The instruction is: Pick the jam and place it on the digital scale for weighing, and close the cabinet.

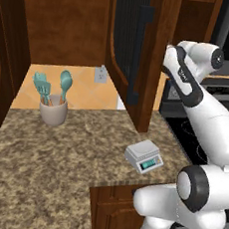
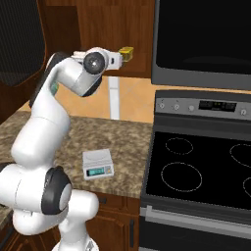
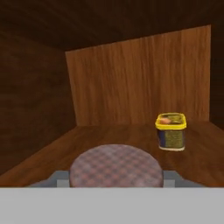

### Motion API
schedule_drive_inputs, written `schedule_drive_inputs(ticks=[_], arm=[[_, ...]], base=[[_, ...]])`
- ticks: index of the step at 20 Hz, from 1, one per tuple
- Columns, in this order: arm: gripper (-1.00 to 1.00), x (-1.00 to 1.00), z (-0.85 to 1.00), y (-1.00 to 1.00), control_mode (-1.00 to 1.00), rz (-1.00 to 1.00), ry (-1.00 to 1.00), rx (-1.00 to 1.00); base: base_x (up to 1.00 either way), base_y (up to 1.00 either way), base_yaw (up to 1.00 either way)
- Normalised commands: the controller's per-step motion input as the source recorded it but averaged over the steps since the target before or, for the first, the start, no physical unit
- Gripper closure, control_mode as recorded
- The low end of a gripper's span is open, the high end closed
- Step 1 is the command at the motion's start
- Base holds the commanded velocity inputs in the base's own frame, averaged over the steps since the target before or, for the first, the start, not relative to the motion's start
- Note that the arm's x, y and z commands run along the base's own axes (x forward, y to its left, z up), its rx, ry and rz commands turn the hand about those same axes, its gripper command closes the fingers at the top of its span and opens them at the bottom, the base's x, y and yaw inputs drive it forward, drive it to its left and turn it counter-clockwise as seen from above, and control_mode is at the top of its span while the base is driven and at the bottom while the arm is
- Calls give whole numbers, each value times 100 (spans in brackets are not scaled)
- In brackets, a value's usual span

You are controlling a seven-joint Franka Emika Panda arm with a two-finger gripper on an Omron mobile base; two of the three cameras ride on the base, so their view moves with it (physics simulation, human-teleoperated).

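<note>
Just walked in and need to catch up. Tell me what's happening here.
The arm is reaching into the open wall cabinet; its door stands swung out. In the hand view the end effector straddles the jam on the shelf, a yellow tin behind it; whether it grips yet is unclear. The digital scale on the counter carries nothing yet.

Back left of your counter: beige utensil cup (image 1: 52, 111) holding teal tools (image 1: 52, 87).
Your right: black glass stovetop (image 2: 206, 171).
Cabinet shelf: yellow-lidded tin (image 3: 171, 131).
</note>
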Motion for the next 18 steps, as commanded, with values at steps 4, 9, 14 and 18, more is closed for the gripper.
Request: schedule_drive_inputs(ticks=[4,9,14,18], arm=[[100,-100,-2,-64,-100,25,-8,2],[100,-100,-22,-65,-100,31,-4,0],[100,-99,-92,-46,-100,42,0,0],[100,-43,-100,-18,-100,58,0,0]], base=[[0,0,0],[0,0,0],[0,0,0],[0,0,0]])
